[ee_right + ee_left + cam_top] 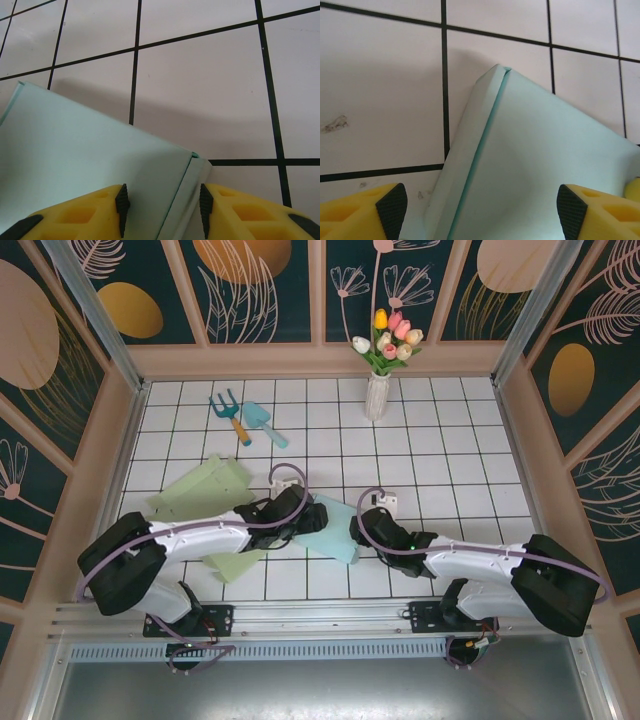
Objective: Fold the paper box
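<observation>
Your left end effector point(481, 207) is hanging released, its pads spread wide on either side of the paper box point(530, 165), probably making room for a fresh hold on a wall. Your right end effector point(162, 205) is bracketing the box's folded corner, seemingly steadying it, though you cannot tell whether it is truly gripping. The box is lying front and centre on the white tiled surface point(450, 470), with flat green sheets point(200, 490) sitting leftward, a garden fork point(228, 412), trowel point(262, 423) and vase of tulips point(377, 395) standing behind, and leaf-patterned panels point(255, 290) enclosing everything.
</observation>
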